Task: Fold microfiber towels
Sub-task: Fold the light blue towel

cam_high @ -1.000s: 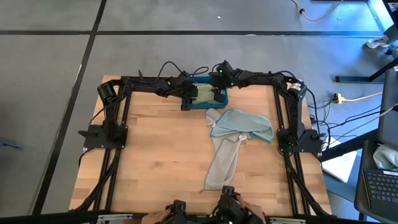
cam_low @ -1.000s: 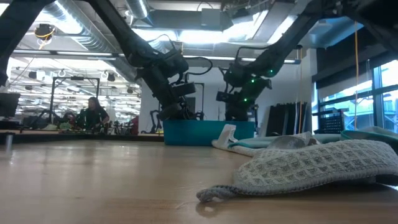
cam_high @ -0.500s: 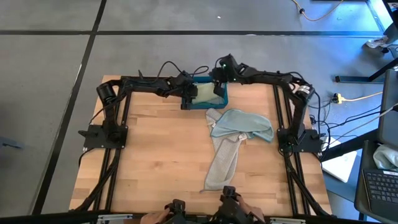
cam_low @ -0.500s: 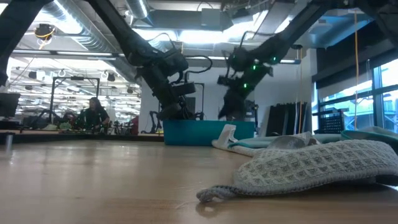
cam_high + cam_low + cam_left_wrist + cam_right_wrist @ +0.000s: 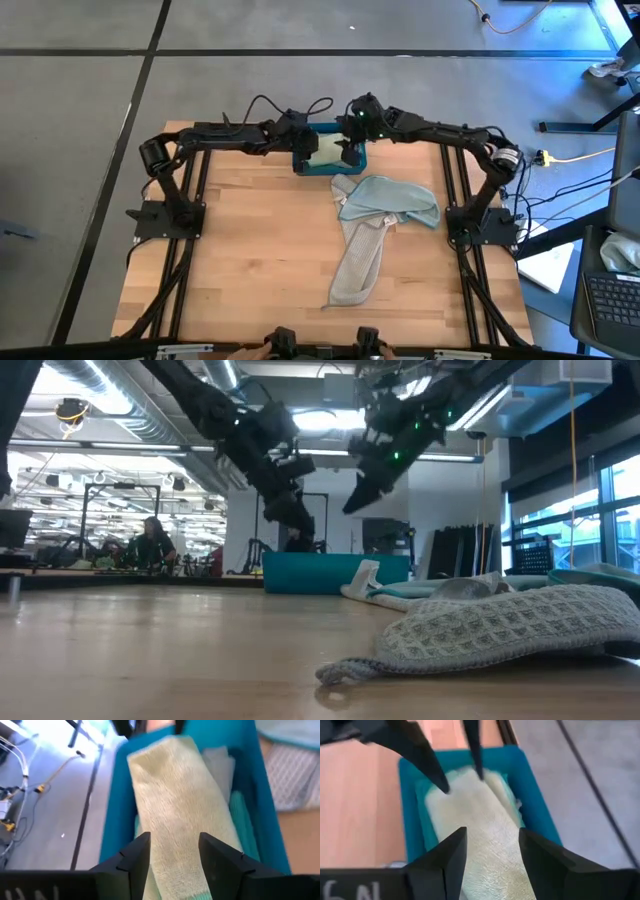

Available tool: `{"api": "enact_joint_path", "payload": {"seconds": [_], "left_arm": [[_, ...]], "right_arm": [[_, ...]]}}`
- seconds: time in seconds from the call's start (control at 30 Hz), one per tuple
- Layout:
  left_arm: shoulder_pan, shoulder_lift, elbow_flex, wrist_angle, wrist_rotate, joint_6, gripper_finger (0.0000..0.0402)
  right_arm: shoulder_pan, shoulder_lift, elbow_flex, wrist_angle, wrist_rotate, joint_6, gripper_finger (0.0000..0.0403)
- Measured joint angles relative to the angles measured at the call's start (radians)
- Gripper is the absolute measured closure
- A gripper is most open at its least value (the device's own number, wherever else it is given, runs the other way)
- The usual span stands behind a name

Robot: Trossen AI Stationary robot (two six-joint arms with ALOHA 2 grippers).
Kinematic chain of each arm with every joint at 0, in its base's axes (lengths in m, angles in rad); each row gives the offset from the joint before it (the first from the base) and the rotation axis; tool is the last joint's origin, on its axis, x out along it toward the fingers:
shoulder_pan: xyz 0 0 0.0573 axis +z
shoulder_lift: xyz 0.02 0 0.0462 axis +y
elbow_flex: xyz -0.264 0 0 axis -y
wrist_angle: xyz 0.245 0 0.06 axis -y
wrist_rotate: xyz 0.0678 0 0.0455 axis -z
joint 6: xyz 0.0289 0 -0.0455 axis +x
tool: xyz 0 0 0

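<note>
Both arms raised over the bin at the far edge, fingers apart and empty.

Nearest me on the wooden table [image 5: 250,250], I see a pale grey-beige towel [image 5: 360,262] lying stretched out unfolded, its far end touching a crumpled pale blue towel [image 5: 390,200]; across the table the room shows ceiling lights and a person [image 5: 148,542] seated far off. Beyond the towels, my left gripper [image 5: 303,152] and right gripper [image 5: 347,150] hang above the teal-blue bin [image 5: 333,168] from opposite sides, each with fingers spread partway and gripping nothing. In the bin a folded pale green towel [image 5: 180,805] lies on top, with a teal towel [image 5: 246,827] and a pale one [image 5: 220,762] beneath, just beside it.
</note>
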State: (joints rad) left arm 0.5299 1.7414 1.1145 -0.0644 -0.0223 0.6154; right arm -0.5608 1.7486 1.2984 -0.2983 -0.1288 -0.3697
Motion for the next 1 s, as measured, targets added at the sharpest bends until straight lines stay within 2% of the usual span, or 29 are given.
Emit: {"api": "enact_joint_path", "payload": {"seconds": [0.13, 0.23, 0.37, 0.43, 0.57, 0.67, 0.83, 1.0], "left_arm": [[-0.010, -0.059, 0.000, -0.008, -0.013, -0.033, 0.0241], [-0.016, -0.108, 0.001, -0.042, -0.015, -0.065, 0.0241], [-0.016, -0.197, -0.025, -0.073, 0.072, -0.149, 0.0247], [-0.012, -0.262, -0.092, -0.027, 0.137, -0.187, 0.0255], [-0.011, -0.423, -0.283, 0.194, 0.232, -0.278, 0.0273], [-0.022, -0.550, -0.410, 0.328, 0.275, -0.367, 0.0283], [-0.060, -0.729, -0.538, 0.337, 0.275, -0.456, 0.0287], [-0.097, -0.877, -0.591, 0.337, 0.272, -0.535, 0.0288]], "right_arm": [[0.076, -0.052, 0.000, -0.032, 0.079, 0.056, 0.0221], [0.130, -0.080, -0.017, -0.031, 0.084, 0.122, 0.0221], [0.212, -0.095, -0.091, 0.012, 0.084, 0.153, 0.0221], [0.246, -0.117, -0.128, 0.031, 0.095, 0.168, 0.0221], [0.304, -0.204, -0.229, 0.099, 0.189, 0.236, 0.0221], [0.337, -0.294, -0.336, 0.206, 0.192, 0.276, 0.0221], [0.368, -0.447, -0.529, 0.357, 0.189, 0.339, 0.0221], [0.370, -0.592, -0.677, 0.484, 0.191, 0.426, 0.0221]]}}
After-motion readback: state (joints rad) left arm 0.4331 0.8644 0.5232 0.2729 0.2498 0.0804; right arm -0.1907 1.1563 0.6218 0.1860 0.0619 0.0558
